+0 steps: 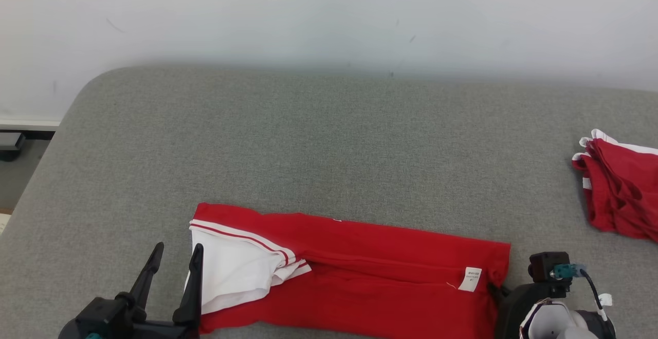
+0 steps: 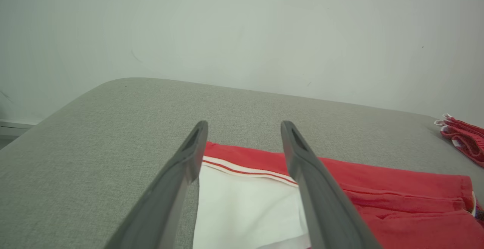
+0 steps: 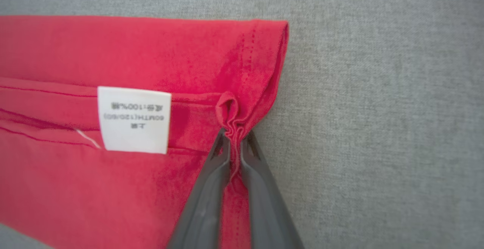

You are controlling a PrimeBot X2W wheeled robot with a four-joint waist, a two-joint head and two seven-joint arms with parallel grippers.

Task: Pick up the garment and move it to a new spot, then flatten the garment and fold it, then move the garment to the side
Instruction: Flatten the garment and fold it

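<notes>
1. Our red garment (image 1: 360, 267) lies as a long folded band near the front of the grey surface (image 1: 329, 138), its white panel at the left end.
2. Our right gripper (image 3: 234, 140) is clamped on a bunched pinch of the right hem, beside the care label (image 3: 132, 118).
3. Our left gripper (image 1: 178, 249) hovers spread wide at the white end. We judge it should stay open and clear, while the right one drags the garment alone.

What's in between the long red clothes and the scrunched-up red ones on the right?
Nothing. In the head view, just bare grey cushion lies between the long red garment and the red pile.
</notes>
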